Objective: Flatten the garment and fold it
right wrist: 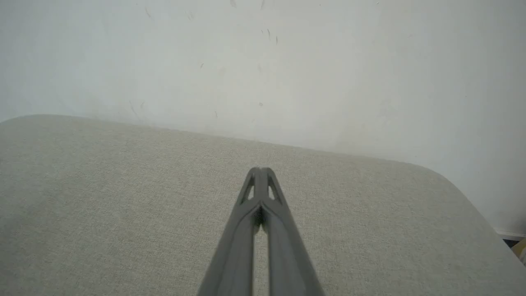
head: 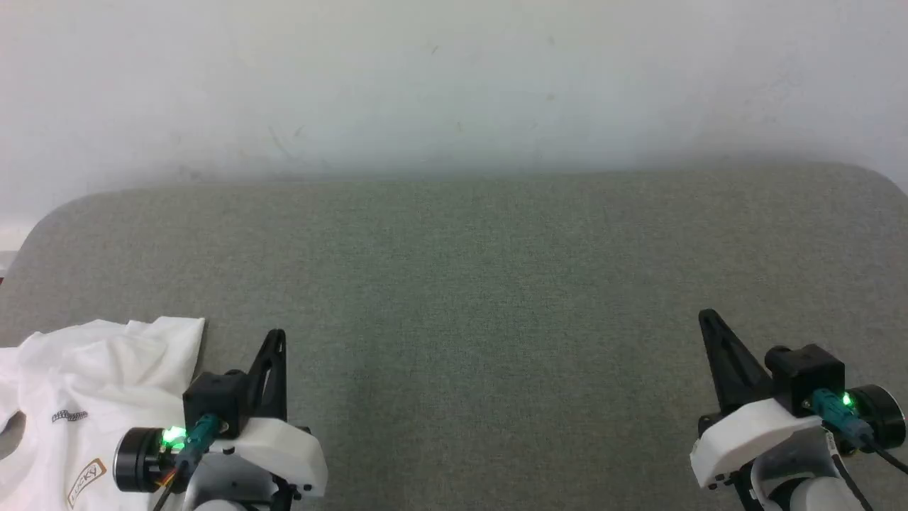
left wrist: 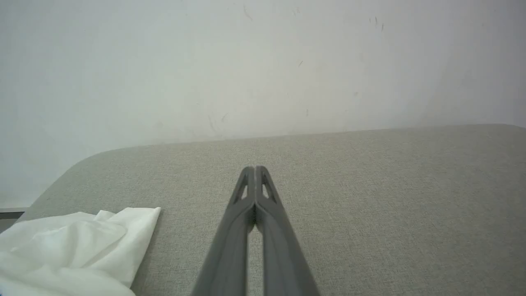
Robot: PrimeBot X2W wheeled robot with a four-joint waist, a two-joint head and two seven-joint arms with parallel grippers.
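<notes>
**Q:** Progress on flattening and folding?

**A:** Barely begun, by the look of it. At the lower left of the head view, a white shirt (head: pixel 106 397), bunched in soft wrinkles and running off the left and bottom edges. Not flattened, no fold made. Small brown-bordered "Lucky" patch (head: pixel 86 482) facing up near the bottom edge, with a short line of dark grey stitching (head: pixel 69 416) just above it. Everything left to do: spreading out, smoothing, then folding.

**Q:** And the jaws?

**A:** Left gripper (head: pixel 277 339) at the lower left, just right of the shirt: two dark fingers pressed together, holding nothing. Same in the left wrist view, tips meeting over bare upholstery. Further right, a broad stretch of grey-green padded surface (head: pixel 461 284) under a white wall (head: pixel 454 85). At the lower right, the right gripper (head: pixel 708 319): likewise pinched together and empty, tips touching in the right wrist view.

**Q:** Shirt relative to those jaws?

**A:** Beside the left gripper, on its left, near but apart from the fingertips. Cloth edge in the lower left corner of the left wrist view, clear of the fingers. Well apart from the right gripper, with the open padded surface between. Probably a first reach for the left arm, judging from that layout.
</notes>
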